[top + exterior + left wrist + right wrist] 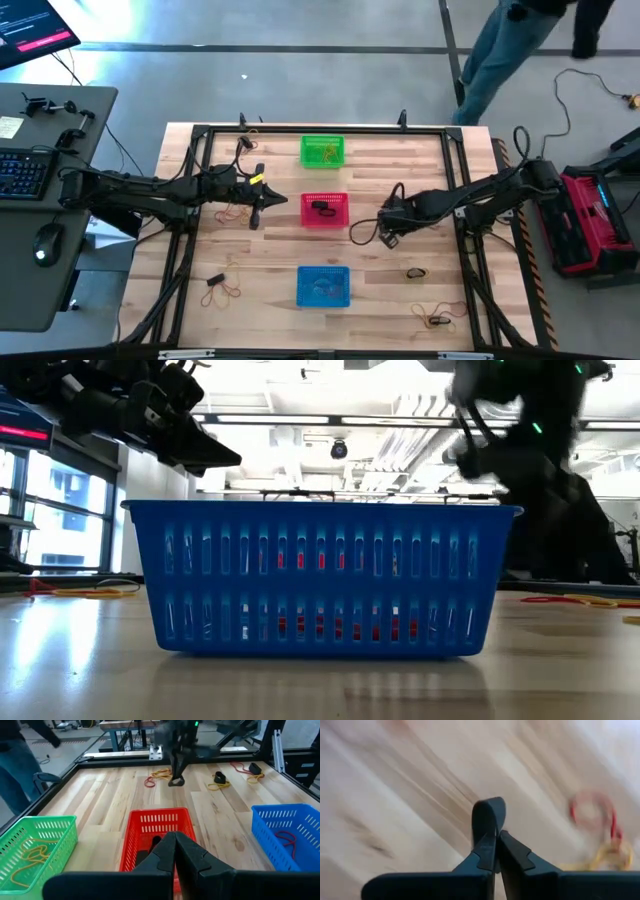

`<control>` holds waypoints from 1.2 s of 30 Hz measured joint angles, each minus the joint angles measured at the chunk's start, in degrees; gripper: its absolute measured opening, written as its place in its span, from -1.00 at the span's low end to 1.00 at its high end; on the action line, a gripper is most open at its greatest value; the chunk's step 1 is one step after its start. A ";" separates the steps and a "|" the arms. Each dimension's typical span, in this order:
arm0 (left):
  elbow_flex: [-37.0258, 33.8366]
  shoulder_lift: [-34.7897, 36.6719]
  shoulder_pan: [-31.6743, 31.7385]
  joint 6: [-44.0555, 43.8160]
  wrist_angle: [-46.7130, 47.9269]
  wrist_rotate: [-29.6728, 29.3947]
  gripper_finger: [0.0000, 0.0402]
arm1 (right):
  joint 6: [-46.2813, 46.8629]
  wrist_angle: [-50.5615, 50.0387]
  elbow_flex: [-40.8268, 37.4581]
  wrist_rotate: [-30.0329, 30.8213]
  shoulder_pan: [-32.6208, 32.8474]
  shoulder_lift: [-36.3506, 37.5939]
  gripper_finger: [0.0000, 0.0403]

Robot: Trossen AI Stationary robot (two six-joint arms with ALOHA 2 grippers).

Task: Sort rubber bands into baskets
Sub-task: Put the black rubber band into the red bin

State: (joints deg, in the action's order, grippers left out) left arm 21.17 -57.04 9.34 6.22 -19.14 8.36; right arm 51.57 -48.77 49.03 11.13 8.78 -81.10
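Observation:
Three baskets stand in a row down the table's middle: green (322, 151) with yellow rubber bands (30, 857), red (325, 209) with black ones (322, 208), and blue (323, 286) with a red one (287, 840). My left gripper (264, 202) hovers shut just left of the red basket, pointing at it. To the right of the red basket, my right gripper (388, 236) points down over bare wood. It is shut, and a black band shows between its fingers (489, 820). A red band (592, 812) and a yellow band (615, 855) lie on the wood close beside it.
Loose bands lie at the table's left (232, 212), near left (222, 290), near right (437, 317) and far left (245, 135). A dark band (415, 272) lies right of the blue basket. Black frame rails (465, 200) border the table. A person (510, 40) stands beyond the far edge.

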 joint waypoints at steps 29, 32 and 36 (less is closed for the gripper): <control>0.00 -0.01 -0.02 -0.02 0.46 -0.15 -1.00 | -44.11 20.11 26.21 -0.37 -11.14 -22.40 -1.00; 0.00 0.00 -0.02 0.00 0.46 -0.15 -1.00 | -44.09 20.25 26.21 -1.02 -12.07 -23.58 -1.00; 0.00 0.00 -0.02 0.00 0.50 -0.13 -1.00 | -44.15 20.92 26.12 -2.83 -12.76 -25.06 -1.00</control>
State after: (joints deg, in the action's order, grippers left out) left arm 21.17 -57.04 9.33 6.22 -18.63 8.23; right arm 7.42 -27.85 75.16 8.31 -3.98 -106.16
